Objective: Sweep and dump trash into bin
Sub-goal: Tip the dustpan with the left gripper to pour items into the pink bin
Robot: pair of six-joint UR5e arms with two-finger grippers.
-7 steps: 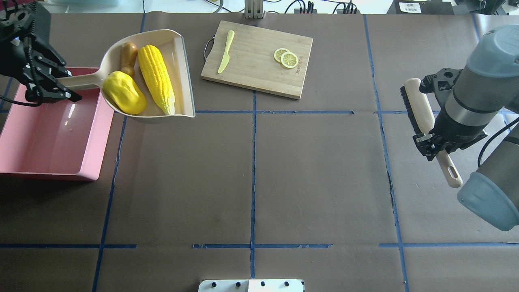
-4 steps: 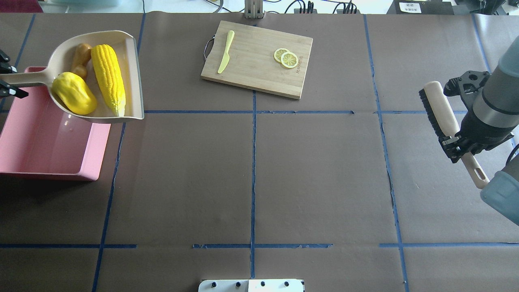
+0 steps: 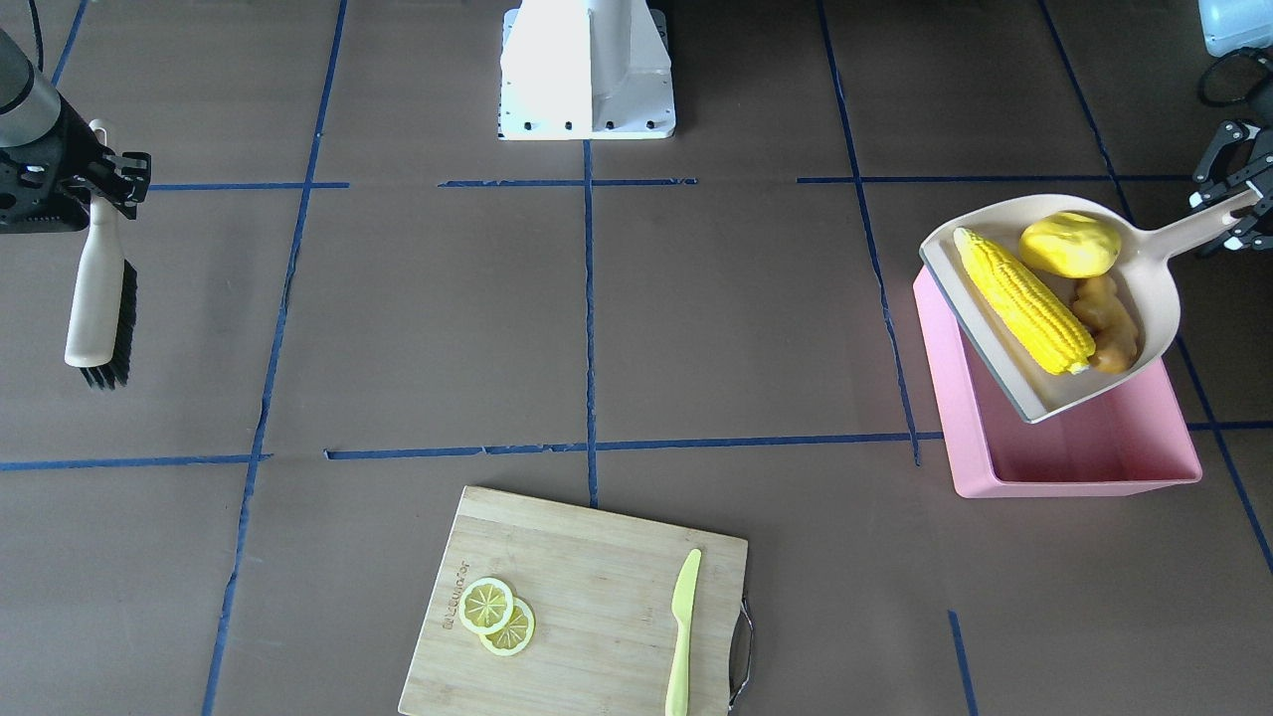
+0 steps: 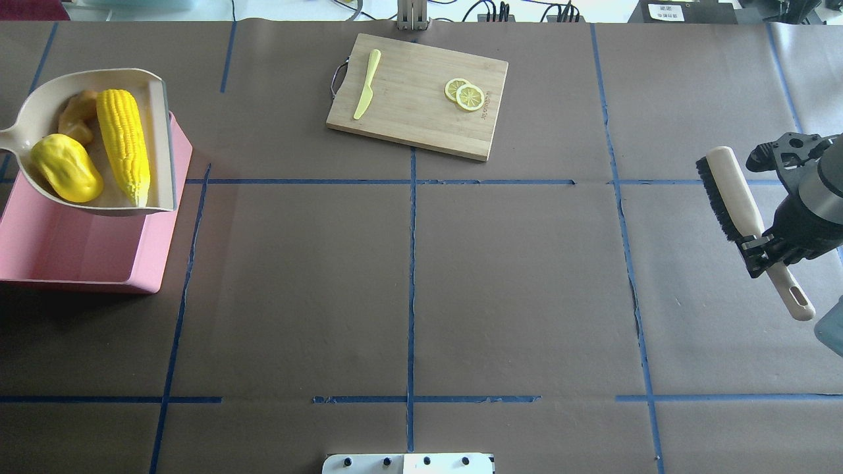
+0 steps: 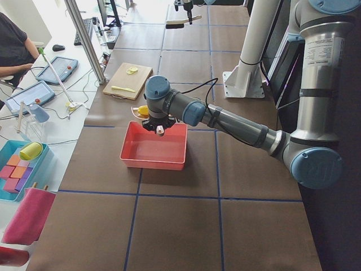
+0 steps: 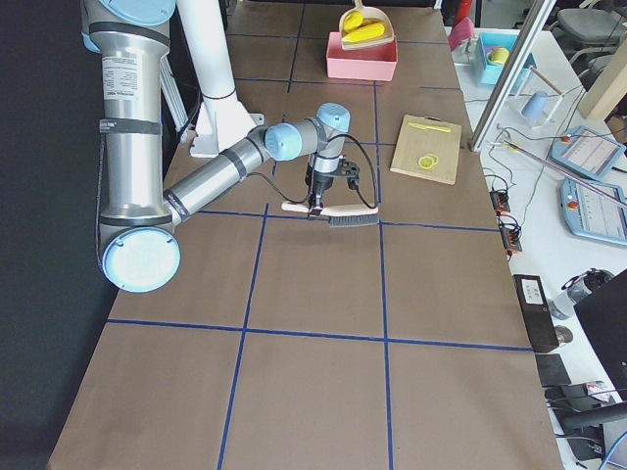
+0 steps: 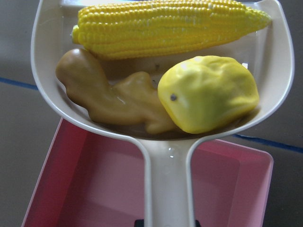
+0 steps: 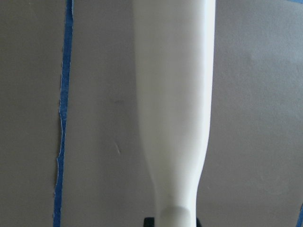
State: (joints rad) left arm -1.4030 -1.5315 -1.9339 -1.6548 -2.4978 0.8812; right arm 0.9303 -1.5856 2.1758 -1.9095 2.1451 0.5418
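Left gripper (image 3: 1229, 211) holds dustpan (image 3: 998, 338) over pink bin (image 3: 1074, 485) on brown blue-taped table (image 3: 716, 318).

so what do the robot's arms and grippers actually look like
Both the left arm and right arm are silver-grey tubes with darker grey joints and pale blue round end caps. Each upper tube carries a white printed label. The left gripper and right gripper are black, angular, with thin black cables.
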